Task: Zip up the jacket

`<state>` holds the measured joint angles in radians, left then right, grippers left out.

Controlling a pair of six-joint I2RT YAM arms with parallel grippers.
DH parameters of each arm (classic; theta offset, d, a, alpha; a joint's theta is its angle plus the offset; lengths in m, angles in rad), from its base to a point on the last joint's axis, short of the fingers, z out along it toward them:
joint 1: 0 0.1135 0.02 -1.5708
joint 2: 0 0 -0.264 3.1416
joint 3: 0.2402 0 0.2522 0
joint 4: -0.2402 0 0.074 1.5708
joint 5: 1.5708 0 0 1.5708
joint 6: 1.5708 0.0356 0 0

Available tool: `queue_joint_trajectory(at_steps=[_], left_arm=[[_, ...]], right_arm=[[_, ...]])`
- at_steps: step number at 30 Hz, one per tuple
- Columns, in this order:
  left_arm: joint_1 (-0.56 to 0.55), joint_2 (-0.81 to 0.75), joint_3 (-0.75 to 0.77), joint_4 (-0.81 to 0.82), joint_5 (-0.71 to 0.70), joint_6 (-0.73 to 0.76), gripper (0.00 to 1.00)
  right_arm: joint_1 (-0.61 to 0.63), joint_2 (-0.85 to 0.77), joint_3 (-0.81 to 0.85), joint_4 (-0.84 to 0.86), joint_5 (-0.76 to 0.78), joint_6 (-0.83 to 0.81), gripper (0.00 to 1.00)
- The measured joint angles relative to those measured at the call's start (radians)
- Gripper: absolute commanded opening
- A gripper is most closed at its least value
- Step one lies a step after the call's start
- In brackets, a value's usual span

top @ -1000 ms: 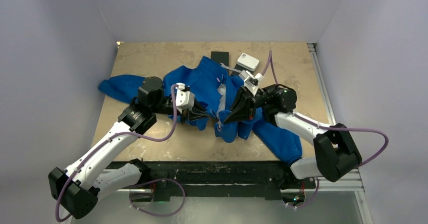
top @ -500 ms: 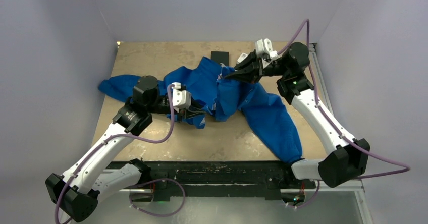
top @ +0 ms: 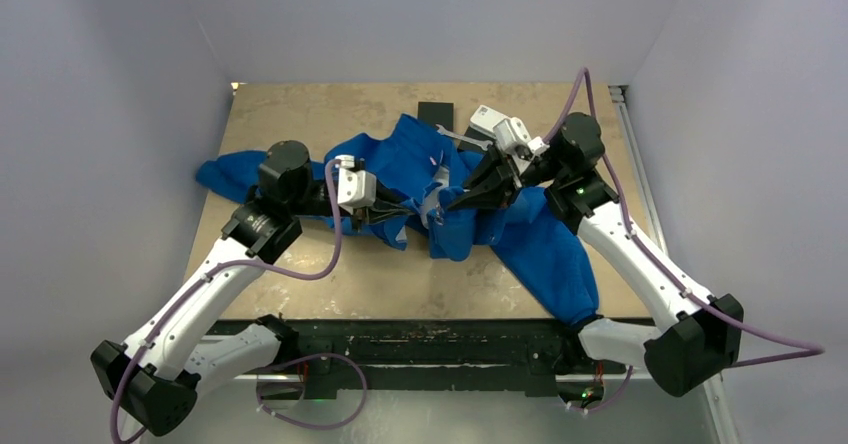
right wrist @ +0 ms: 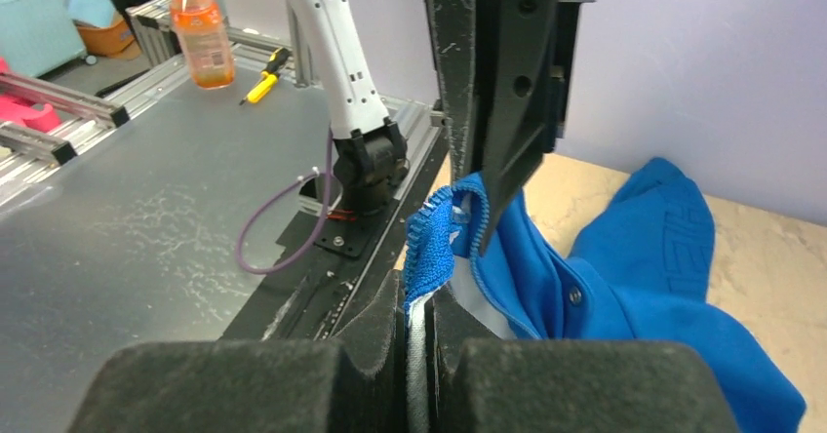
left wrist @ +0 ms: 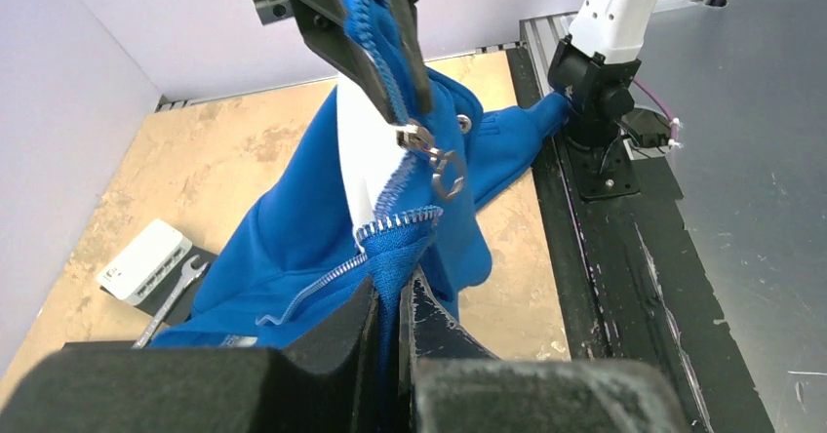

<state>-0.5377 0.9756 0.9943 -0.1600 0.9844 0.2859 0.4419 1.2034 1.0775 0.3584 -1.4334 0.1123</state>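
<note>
The royal-blue jacket (top: pixel 395 159) lies crumpled mid-table, one sleeve out to the left (top: pixel 228 176), the other toward the front right (top: pixel 556 264). My left gripper (top: pixel 408 216) is shut on the jacket's blue front edge by the silvery zipper teeth (left wrist: pixel 395 226), as the left wrist view (left wrist: pixel 396 292) shows. My right gripper (top: pixel 448 204) faces it a short way off, shut on the other front edge, blue tape and white lining (right wrist: pixel 419 301). The zipper slider with ring pull (left wrist: pixel 429 152) hangs just under the right fingers (left wrist: pixel 336 38).
A white box (top: pixel 492 120), a black pad (top: pixel 436 112) and a wrench (top: pixel 455 136) lie at the back of the table, behind the jacket. An orange bottle (right wrist: pixel 198 28) and a yellow screwdriver (right wrist: pixel 261 70) sit off the table beyond the left arm's base.
The right gripper, raised to the back by the white box half a second ago, has come back down toward the left gripper with the jacket edge. The left gripper has shifted slightly back.
</note>
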Motion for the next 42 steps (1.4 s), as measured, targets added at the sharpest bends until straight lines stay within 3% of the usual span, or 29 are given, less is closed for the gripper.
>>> queue_joint_trajectory(at_steps=[19, 30, 42], left_arm=[[0.0, 0.042, 0.032, 0.071, 0.082, -0.016, 0.0], [0.001, 0.036, 0.032, 0.068, 0.082, -0.014, 0.0], [0.001, 0.032, 0.032, 0.042, 0.054, 0.016, 0.0]], right_arm=[[0.079, 0.019, 0.002, -0.009, -0.002, 0.007, 0.0], [0.089, 0.051, 0.076, -0.18, 0.02, -0.1, 0.0], [0.096, 0.051, 0.085, -0.241, 0.029, -0.153, 0.0]])
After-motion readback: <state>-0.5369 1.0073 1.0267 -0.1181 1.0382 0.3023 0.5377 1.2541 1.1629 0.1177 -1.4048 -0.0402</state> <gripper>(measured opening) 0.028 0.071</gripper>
